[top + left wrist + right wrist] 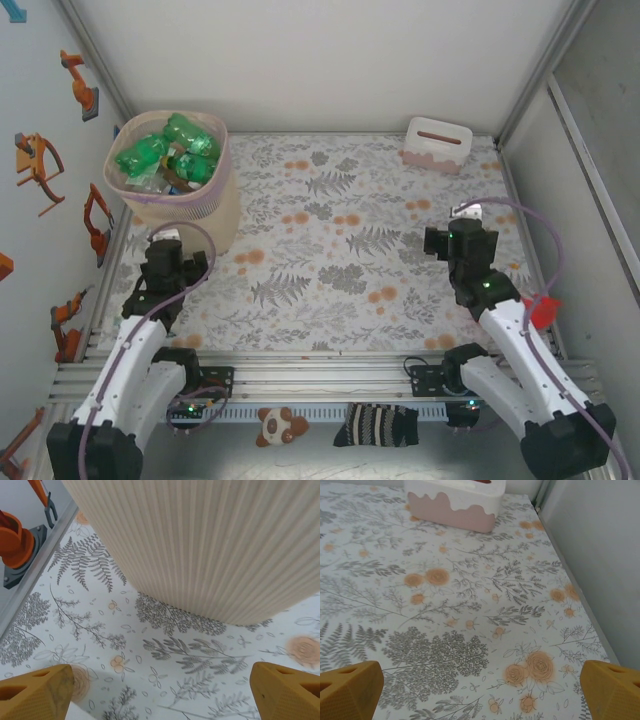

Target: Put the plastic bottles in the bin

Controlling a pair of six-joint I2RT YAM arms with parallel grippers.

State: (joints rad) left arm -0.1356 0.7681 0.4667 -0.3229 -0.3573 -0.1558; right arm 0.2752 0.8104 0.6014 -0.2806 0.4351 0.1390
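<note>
The beige bin [215, 205] with a pink liner over its rim stands at the table's back left. Green plastic bottles [170, 150] lie piled inside it, with a few clearer ones among them. My left gripper [165, 243] sits low just in front of the bin. In the left wrist view the bin's ribbed wall [210, 545] rises close ahead, and the left gripper [160, 695] is open with only the floral cloth between its yellow fingertips [35, 690]. My right gripper [465, 222] hovers over the right side of the table. It [480, 690] is open too, with nothing between its fingers.
A small white box with a slot [438, 143] and a pink scalloped base [455, 510] stands at the back right. Grey walls close in the right side [600, 545] and the left [20, 500]. A small toy [280, 425] and a striped sock [375, 425] lie below the front rail.
</note>
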